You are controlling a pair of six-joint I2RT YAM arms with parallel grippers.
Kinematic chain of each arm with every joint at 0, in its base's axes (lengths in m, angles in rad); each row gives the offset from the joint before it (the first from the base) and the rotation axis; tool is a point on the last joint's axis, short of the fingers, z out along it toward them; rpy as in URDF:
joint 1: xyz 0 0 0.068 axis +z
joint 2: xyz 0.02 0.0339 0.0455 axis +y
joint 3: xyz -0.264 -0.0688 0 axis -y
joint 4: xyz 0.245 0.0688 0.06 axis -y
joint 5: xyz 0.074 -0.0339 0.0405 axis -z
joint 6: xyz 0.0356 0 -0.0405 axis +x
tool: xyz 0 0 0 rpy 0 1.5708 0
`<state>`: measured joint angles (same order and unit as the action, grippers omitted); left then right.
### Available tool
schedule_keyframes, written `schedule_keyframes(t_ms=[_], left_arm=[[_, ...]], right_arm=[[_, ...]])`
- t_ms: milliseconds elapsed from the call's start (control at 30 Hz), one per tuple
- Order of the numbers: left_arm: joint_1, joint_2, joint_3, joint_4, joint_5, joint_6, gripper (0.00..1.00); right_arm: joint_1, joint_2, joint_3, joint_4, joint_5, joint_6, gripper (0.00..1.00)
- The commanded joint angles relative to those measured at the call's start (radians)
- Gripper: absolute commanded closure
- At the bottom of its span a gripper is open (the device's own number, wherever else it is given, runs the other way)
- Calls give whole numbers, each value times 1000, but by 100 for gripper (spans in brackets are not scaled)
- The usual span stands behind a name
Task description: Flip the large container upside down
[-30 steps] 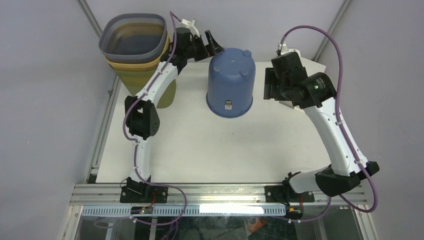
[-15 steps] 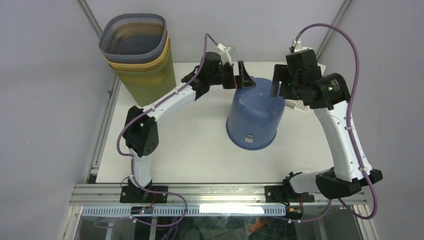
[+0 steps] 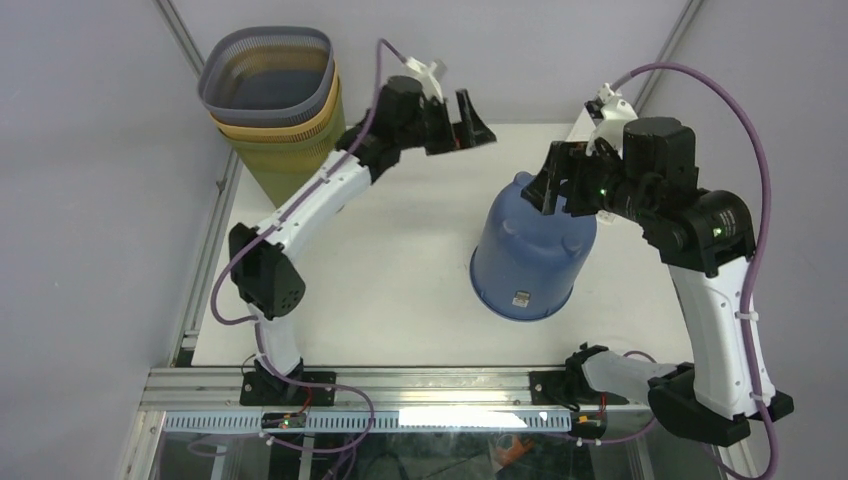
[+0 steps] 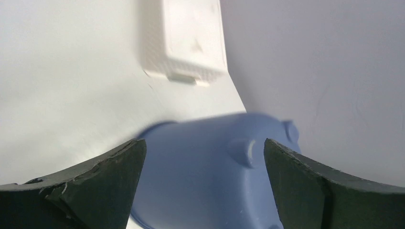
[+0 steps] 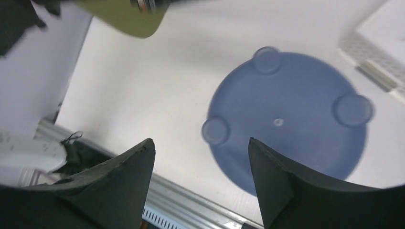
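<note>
At the far left, three baskets [image 3: 268,95] are standing nested at the back corner, the grey one sitting inside the yellow one. My left tool [image 4: 203,145] is hanging above the back of the surface [image 3: 390,270]. Its fingers are spread wide with nothing between them, and it is pointing towards the container [image 3: 530,250] but staying apart from it. The container is sitting right of the middle, mouth down on the surface. Its base is facing up with four round feet [image 5: 353,109], and a small label [image 3: 520,298] is showing on its near side by the rim. My right tool [image 5: 200,143] is hovering above that base, fingers spread and gripping nothing. Beyond the container, a white box [image 4: 184,40] is lying near the back right edge.
</note>
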<state>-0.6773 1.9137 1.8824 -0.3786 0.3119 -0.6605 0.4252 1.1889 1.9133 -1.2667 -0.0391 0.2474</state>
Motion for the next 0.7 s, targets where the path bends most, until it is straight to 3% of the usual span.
schedule_keyframes(t_ms=[0,167,367,533,667], left_arm=[[85,-209,132,-109,-72,79,1],[143,-315,146,-175,-121,114,1],[156,-470,100,-222,-301,134,1],[160,-568,95,-286,-483,155,1],[164,-520,203,-428,-542,206,1]], right_arm=[[5,-38,-110,80,-292,-45,25],[136,-18,-195,174,-311,21,25],[402,166,-166,211,-24,125,25],[447,296,-179,251,108,234,24],[445,383,-164,134,296,284,23]])
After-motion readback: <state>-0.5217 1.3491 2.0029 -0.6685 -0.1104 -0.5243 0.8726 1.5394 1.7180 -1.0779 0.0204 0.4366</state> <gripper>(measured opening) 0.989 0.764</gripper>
